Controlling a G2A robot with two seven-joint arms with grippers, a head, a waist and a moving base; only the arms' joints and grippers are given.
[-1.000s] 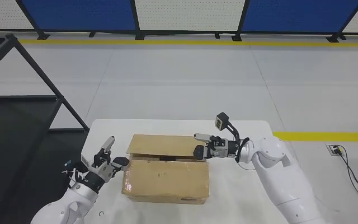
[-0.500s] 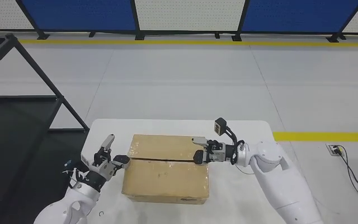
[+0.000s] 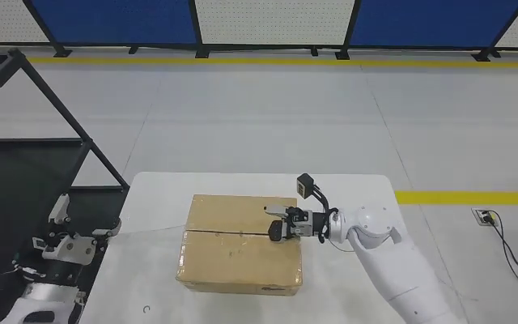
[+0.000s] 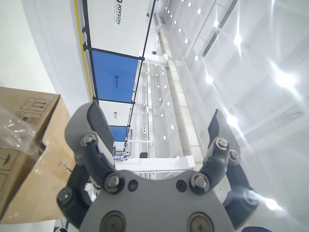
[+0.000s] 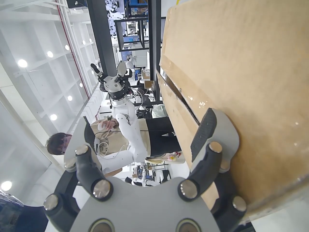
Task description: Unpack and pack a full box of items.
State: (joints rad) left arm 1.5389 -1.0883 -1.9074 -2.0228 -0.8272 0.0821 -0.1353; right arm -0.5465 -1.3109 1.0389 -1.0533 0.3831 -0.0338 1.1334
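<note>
While the far flap stood slightly raised a second ago, the cardboard box (image 3: 239, 255) now sits on the white table (image 3: 154, 190) with both top flaps down, meeting at a thin seam. The right gripper (image 3: 276, 223) has slid inward over the lid. Its fingers are spread apart and hold nothing, one of them lying over the top by the seam near the box's right end. The left gripper (image 3: 83, 220), which had been just beside the box's left side, has drawn back past the table's left edge — well apart from the box, its fingers wide and empty.
</note>
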